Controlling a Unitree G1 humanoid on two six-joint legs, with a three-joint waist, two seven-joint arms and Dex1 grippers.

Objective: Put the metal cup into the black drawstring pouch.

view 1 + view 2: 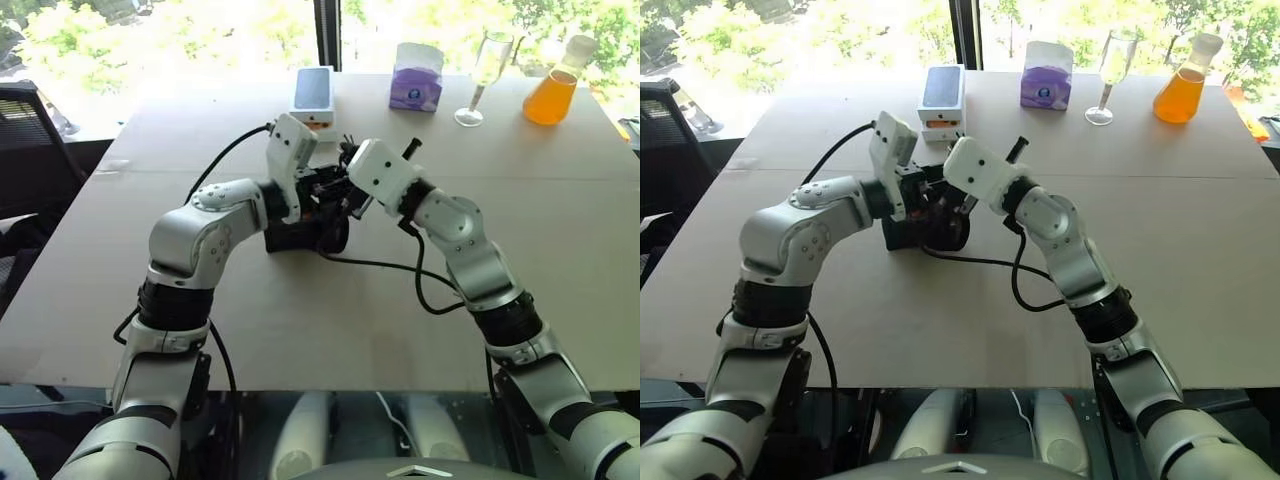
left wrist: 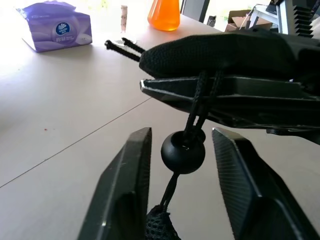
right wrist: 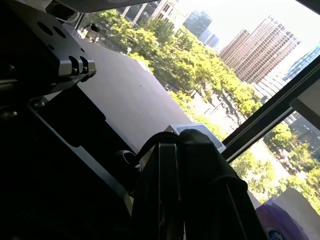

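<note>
Table: pale board top [image 1: 300, 310], with my two arms meeting over its middle.
Pouch: the black pouch [image 1: 300, 236] hangs between my two grippers, just above the table; its lower bulk sits close to the surface, though I cannot tell if it touches.
Right gripper: my right gripper [image 2: 225, 92] is clamped shut on the pouch's cord; in the left wrist view the black fabric shows below its flat closed fingers.
Cord: the thin black cord [image 2: 197, 107] drops across those closed fingers, and its two knotted ends [image 2: 120, 46] stick out beside the fingers.
Bead: a round black bead [image 2: 183, 151] on the cord hangs midway between my left fingers.
Left gripper: my left gripper [image 2: 182, 165] has its fingers apart on either side of the bead, with a gap showing on each side, gripping nothing that I can see.
Cup: I cannot make out the metal cup; it may be inside the pouch.
Far edge: a white box [image 1: 313, 93], a purple tissue pack [image 1: 417, 78], a wine glass [image 1: 482, 78] and an orange flask [image 1: 553, 88] stand well apart from the pouch.
</note>
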